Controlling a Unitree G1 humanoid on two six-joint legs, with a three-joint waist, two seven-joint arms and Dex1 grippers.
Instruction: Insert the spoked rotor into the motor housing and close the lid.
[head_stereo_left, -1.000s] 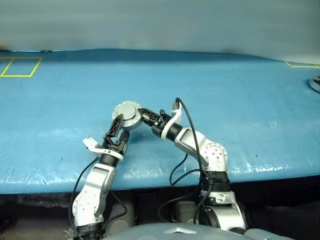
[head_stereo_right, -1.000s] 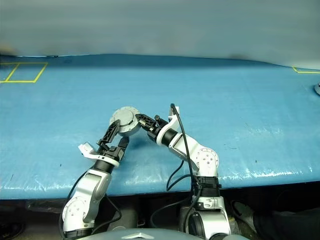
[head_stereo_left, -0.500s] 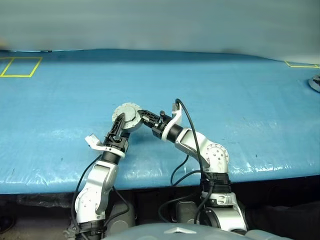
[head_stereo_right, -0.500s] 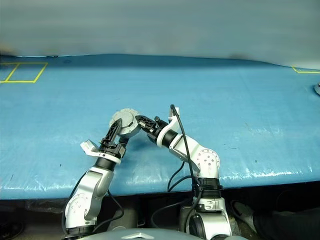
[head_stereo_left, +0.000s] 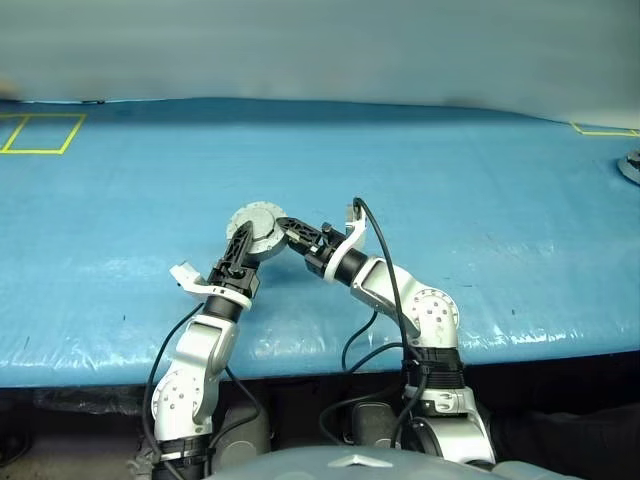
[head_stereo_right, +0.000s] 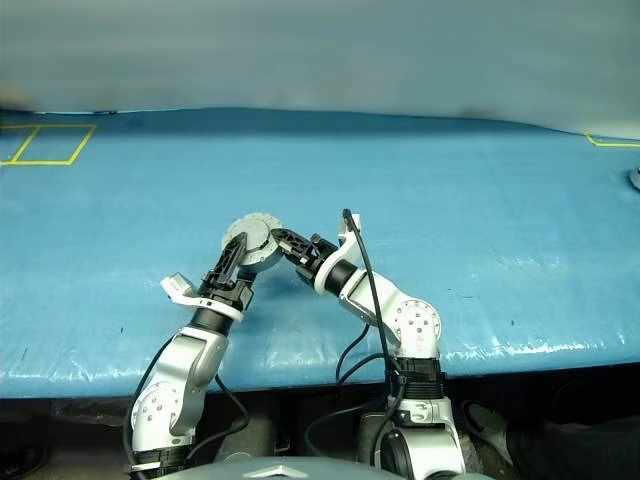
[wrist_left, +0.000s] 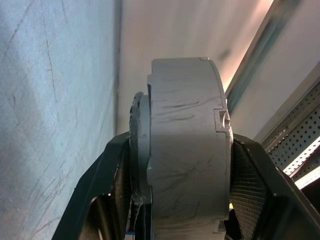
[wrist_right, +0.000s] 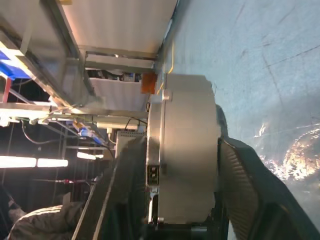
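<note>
Just left of the frame's centre, the left end effector (head_stereo_right: 233, 259) and right end effector (head_stereo_right: 281, 242) both meet the closed grey motor housing (head_stereo_right: 252, 241), held above the blue bench (head_stereo_right: 480, 200).

the light was even and fairly bright, falling from overhead. past the right gripper (head_stereo_left: 285, 228) the blue table cover (head_stereo_left: 480, 190) took a soft sheen, and nearer than both grippers its front edge carried streaks of white glare. the far background beyond the table was a smooth out-of-focus grey. in the right wrist view the motor housing (wrist_right: 187, 150) between the fingers looked pale and slightly soft, with bright strip lights burning out beside it and glare spots on the cover. in the left wrist view the housing's grey wall was crisp, its scratches plain, the surroundings washed out.
</note>
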